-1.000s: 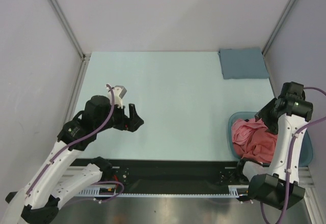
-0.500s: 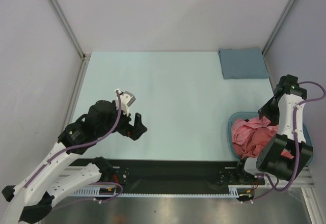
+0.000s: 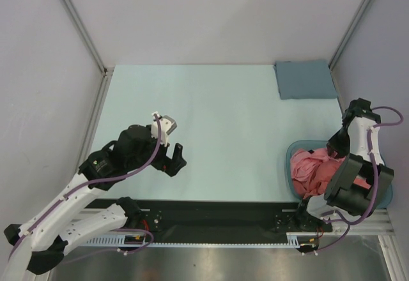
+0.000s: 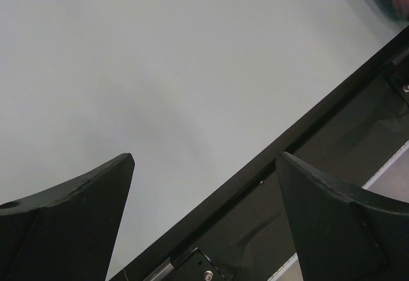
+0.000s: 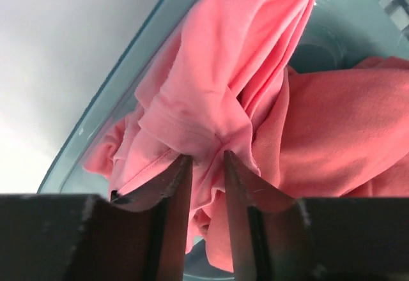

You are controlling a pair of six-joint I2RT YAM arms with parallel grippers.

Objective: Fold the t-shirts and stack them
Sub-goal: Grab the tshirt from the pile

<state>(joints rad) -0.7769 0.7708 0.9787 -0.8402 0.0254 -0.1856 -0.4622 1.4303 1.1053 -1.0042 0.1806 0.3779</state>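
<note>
A tub (image 3: 287, 156) of t-shirts (image 3: 313, 169), the right gripper (image 5: 208, 159) pinching a fold.
On the table (image 3: 211, 115) the tub sits at 4 o'clock, with the t-shirts crumpled inside it. The right gripper, much the nearer, has its jaws almost together on a fold that runs toward 1 o'clock in its wrist view. The left gripper (image 3: 174, 159), at 8 o'clock and well apart, gapes wide and empty.

Pale mint worktop (image 3: 223, 121) enclosed by plain grey walls (image 3: 211, 13) at 9, 12 and 3 o'clock, aluminium posts (image 3: 78, 22) in the far corners; black rail (image 3: 217, 214) and brushed steel strip (image 3: 223, 265) at 6 o'clock
</note>
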